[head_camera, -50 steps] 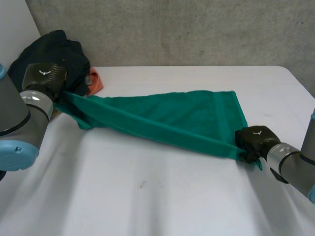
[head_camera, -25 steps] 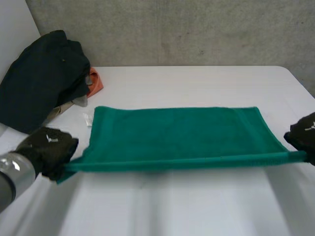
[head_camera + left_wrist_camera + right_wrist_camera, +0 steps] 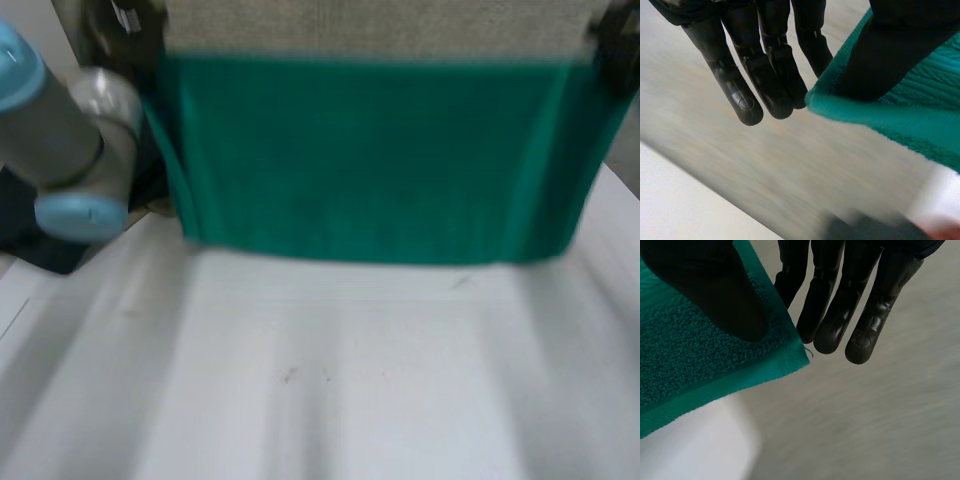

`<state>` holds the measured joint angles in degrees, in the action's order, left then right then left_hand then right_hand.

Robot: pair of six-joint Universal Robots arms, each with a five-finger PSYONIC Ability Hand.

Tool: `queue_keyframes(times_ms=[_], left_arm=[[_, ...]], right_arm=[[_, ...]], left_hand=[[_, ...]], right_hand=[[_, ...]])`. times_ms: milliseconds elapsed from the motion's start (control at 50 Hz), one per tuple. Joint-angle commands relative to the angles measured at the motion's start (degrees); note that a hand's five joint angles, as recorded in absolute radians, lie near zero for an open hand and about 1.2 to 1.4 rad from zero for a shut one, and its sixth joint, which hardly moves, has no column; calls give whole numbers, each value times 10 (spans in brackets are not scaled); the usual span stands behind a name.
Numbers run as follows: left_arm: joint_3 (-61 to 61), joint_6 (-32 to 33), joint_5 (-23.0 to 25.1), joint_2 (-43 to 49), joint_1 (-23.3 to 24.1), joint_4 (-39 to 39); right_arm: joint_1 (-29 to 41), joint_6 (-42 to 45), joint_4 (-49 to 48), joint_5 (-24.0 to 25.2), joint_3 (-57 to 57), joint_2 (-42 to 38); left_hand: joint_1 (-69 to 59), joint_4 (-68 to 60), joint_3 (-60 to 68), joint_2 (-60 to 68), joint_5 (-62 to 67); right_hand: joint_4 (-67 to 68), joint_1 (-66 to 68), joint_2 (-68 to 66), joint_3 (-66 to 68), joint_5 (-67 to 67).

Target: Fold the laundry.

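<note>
A green towel (image 3: 370,160) hangs spread out above the white table (image 3: 330,380), its lower edge just over the surface. My left hand (image 3: 122,18) holds its upper left corner and my right hand (image 3: 618,42) holds its upper right corner. In the left wrist view the thumb (image 3: 890,55) pinches the towel's corner (image 3: 920,120) against the straight fingers (image 3: 765,75). In the right wrist view the thumb (image 3: 705,290) presses the other corner (image 3: 685,360) against the fingers (image 3: 840,305) in the same way.
A pile of dark clothes (image 3: 25,225) lies at the table's far left, behind my left arm (image 3: 70,130). A concrete wall (image 3: 380,25) stands behind the table. Bare table surface stretches in front of the hanging towel.
Both hands have risen, lifting the towel off the table. It lay stretched flat half a second ago and now hangs as a sheet between them.
</note>
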<state>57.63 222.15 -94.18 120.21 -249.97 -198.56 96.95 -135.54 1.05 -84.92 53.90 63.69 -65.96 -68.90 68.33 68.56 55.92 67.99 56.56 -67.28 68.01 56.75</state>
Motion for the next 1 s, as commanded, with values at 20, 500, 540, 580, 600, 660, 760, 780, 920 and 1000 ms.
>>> queue_keyframes(times_ms=[20,500,540,580,600,660,760,780,920,1000], left_arm=[[-103,-17,0,-16,-3,-119],[332,-86,104,-22,-17,-143],[361,-84,103,-21,-15,-137],[382,-82,101,-27,-18,-127],[406,-76,100,-44,-18,-109],[453,-47,96,-99,-27,-51],[538,65,95,-214,-60,154],[550,81,94,-231,-60,190],[591,105,109,-324,-60,259],[562,103,108,-299,-54,193]], right_arm=[[2,-72,-221,-34,-19,61],[-1,-67,-120,19,271,-1],[-4,-59,-91,20,295,3],[-4,-47,-66,21,311,5],[-4,-26,-35,25,326,7],[-4,24,22,32,351,33],[-70,142,188,25,410,126],[-81,153,206,26,417,135],[-127,197,269,56,460,188],[-121,193,212,70,460,186]], left_hand=[[-140,-111,117,114,141],[-140,-111,117,114,141],[-140,-111,117,114,141],[-140,-111,117,114,141],[-140,-111,117,114,141],[-140,-111,117,114,141],[-140,-111,117,114,141],[-140,-111,117,114,141],[-140,-111,117,114,141],[-140,-111,117,114,141]], right_hand=[[120,234,-127,120,132],[120,234,-127,120,132],[120,234,-127,120,132],[120,234,-127,120,132],[120,234,-127,120,132],[120,234,-127,120,132],[120,234,-127,120,132],[120,234,-127,120,132],[120,234,-127,120,132],[120,234,-127,120,132]])
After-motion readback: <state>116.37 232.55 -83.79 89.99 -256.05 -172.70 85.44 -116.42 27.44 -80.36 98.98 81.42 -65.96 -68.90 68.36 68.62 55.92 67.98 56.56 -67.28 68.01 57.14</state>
